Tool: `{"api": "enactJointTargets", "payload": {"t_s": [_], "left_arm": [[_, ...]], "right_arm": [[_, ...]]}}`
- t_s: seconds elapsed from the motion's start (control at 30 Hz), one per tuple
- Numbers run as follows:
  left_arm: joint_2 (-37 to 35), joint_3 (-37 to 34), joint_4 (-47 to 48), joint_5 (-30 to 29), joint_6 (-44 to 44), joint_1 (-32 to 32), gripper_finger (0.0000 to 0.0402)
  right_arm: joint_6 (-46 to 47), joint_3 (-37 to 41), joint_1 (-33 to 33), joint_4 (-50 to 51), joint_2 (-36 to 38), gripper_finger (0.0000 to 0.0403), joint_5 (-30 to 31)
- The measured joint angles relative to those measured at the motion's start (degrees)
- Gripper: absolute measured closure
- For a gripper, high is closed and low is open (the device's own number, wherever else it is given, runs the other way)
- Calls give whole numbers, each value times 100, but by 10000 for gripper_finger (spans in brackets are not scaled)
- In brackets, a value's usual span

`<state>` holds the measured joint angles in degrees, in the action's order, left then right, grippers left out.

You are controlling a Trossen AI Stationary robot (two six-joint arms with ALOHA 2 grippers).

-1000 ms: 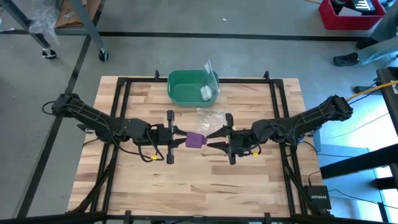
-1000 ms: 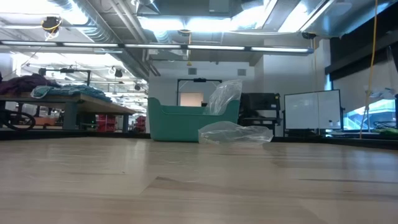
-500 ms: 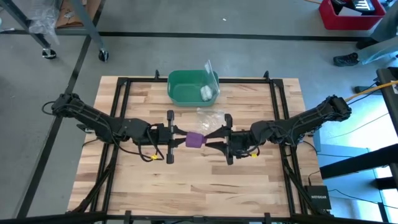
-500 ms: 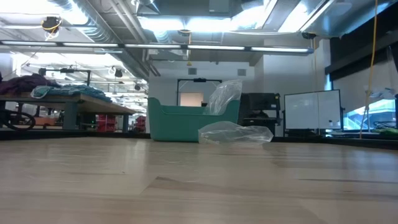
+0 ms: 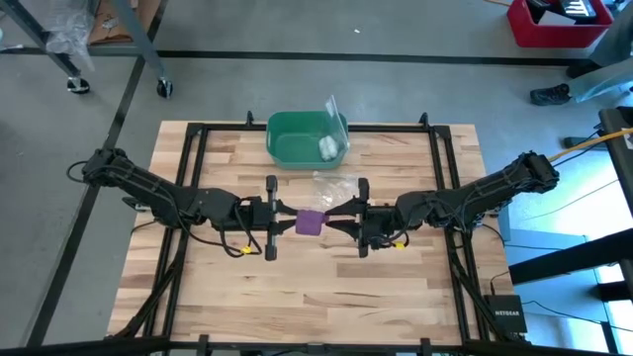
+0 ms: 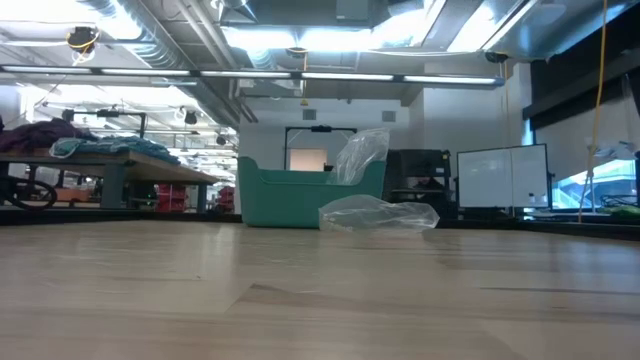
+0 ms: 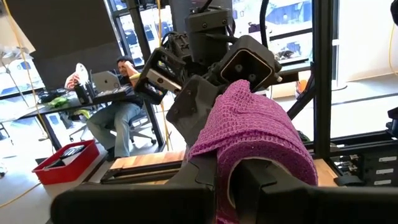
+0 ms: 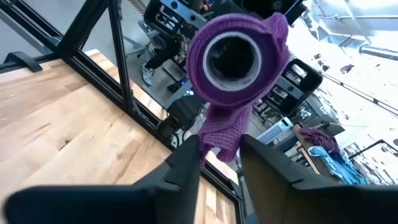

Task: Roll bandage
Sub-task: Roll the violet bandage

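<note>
The bandage (image 7: 258, 134) is purple open-weave cloth — rough, matt, netted (its core (image 8: 231, 57) looks smooth and pale). The table (image 5: 297, 297) is pale planked wood; the bin (image 5: 297, 138) is green plastic, beside crinkled clear film (image 6: 378, 212).

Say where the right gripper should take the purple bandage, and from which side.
Probably the loose tail hanging off the bandage, approached from the robot's right. The hollow core faces the right gripper, so the round body is hard to pinch; the flat tail fits between its fingers. The left gripper holds the other side.
</note>
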<state>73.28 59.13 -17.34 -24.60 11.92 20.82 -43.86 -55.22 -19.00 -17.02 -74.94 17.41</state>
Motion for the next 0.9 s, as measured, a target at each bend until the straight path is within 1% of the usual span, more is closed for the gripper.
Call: {"api": "enactJointTargets", "payload": {"t_s": [0.07, 0.17, 0.2, 0.27, 0.33, 0.47, 0.53, 0.6, 0.7, 0.8, 0.9], "left_arm": [[0, 0, 0, -1, -6, 2, 386], [0, 0, 9, -1, -16, 2, 386], [0, 0, 23, -1, -15, 2, 386], [0, 0, 46, -2, -12, 2, 386], [0, 0, 84, 39, 70, 16, 386], [-4, 4, 159, 465, 340, 172, 386], [-9, 88, 235, 697, 466, 316, 386], [-13, 211, 239, 814, 550, 462, 386], [-24, 316, 283, 822, 813, 676, 386], [-20, 338, 313, 631, 1036, 815, 386], [-21, 349, 360, 289, 1056, 819, 386]], "right_arm": [[0, 0, 0, -2, 0, 317, 0], [0, 0, 0, 0, 0, 374, 0], [0, 1, -3, -9, 0, 388, 13], [130, 2, -9, -128, 0, 393, 188], [509, -4, -9, -319, 12, 391, 451], [1134, -101, 103, -52, 198, 398, 1090], [1488, -113, 245, 162, 322, 398, 1163], [1843, -114, 422, 519, 388, 399, 1160], [2529, -113, 761, 1194, 383, 400, 1054], [3190, -111, 1102, 1644, 278, 400, 463], [3444, -103, 1229, 1768, 113, 400, -4]]}}
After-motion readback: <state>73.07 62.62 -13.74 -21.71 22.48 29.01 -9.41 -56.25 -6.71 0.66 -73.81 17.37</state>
